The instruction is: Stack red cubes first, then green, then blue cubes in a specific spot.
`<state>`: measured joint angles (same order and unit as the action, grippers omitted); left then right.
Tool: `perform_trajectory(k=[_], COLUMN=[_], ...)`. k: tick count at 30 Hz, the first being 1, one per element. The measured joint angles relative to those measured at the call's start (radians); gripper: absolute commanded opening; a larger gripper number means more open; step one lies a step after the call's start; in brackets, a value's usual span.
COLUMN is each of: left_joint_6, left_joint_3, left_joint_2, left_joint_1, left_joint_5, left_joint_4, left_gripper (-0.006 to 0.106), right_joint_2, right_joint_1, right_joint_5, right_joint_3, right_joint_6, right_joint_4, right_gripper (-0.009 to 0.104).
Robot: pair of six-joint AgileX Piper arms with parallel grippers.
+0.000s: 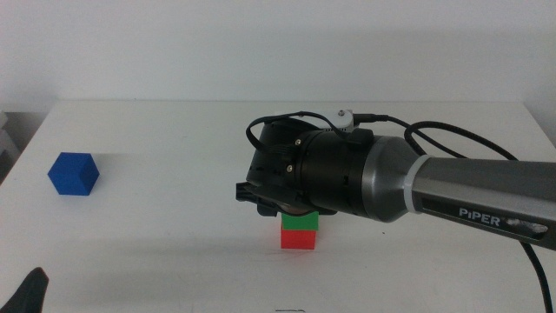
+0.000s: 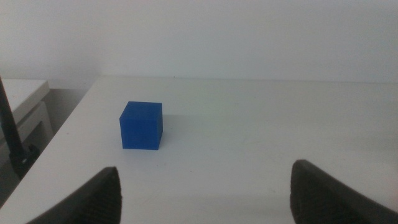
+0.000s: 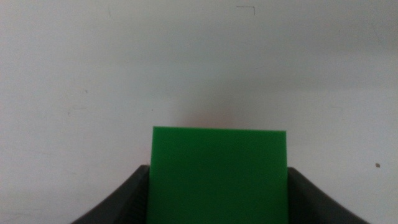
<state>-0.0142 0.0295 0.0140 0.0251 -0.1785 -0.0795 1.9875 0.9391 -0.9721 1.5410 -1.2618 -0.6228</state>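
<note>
Between the right pincer (image 3: 217, 186) jaws sits green (image 3: 217, 177).

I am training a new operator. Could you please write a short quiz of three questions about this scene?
1. True or false: the green cube sits on the red cube.
2. Which cube stands alone on the table? A) red B) blue C) green
3. Fill in: the right end effector has its jaws on either side of the ____ cube.

Key: 1 true; 2 B, the blue cube; 3 green.
</note>
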Motion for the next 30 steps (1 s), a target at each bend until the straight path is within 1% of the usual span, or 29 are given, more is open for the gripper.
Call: perform_trajectory(k=[3, 4, 9, 13, 14, 15, 16, 18, 24, 28, 30], left_joint_6=[0.0, 0.0, 0.0, 0.0, 0.0, 0.0, 0.0, 0.0, 0.0, 0.0, 0.0], left_joint_3=[0.0, 0.0, 0.0, 0.0, 0.0, 0.0, 0.0, 0.0, 0.0, 0.0, 0.0], left_joint_2=[0.0, 0.0, 0.0, 0.0, 0.0, 0.0, 0.0, 0.0, 0.0, 0.0, 0.0], left_joint_1=[0.0, 0.0, 0.0, 0.0, 0.0, 0.0, 0.0, 0.0, 0.0, 0.0, 0.0], left_joint_5=[0.0, 0.0, 0.0, 0.0, 0.0, 0.0, 0.0, 0.0, 0.0, 0.0, 0.0], left_joint_4=[0.0, 0.0, 0.0, 0.0, 0.0, 0.0, 0.0, 0.0, 0.0, 0.0, 0.0], left_gripper=[0.092, 0.092, 0.092, 0.092, 0.092, 0.092, 0.092, 0.092, 0.092, 0.092, 0.092], right_joint_2=[0.0, 0.0, 0.0, 0.0, 0.0, 0.0, 0.0, 0.0, 0.0, -0.027, -0.081], right_joint_1=[0.0, 0.0, 0.0, 0.0, 0.0, 0.0, 0.0, 0.0, 0.0, 0.0, 0.007], right_joint_5=[0.0, 0.001, 0.003, 0.016, 0.018, 0.02, 0.02, 0.02, 0.02, 0.007, -0.024], right_joint_3=[0.0, 0.0, 0.0, 0.0, 0.0, 0.0, 0.0, 0.0, 0.0, -0.001, -0.002], right_joint_6=[0.002, 0.004, 0.027, 0.036, 0.037, 0.037, 0.037, 0.037, 0.037, 0.046, 0.055], right_joint_4=[0.003, 0.003, 0.006, 0.006, 0.006, 0.006, 0.006, 0.006, 0.006, 0.007, 0.009], right_gripper=[0.001, 0.007, 0.019, 0.033, 0.04, 0.044, 0.053, 0.058, 0.065, 0.066, 0.066])
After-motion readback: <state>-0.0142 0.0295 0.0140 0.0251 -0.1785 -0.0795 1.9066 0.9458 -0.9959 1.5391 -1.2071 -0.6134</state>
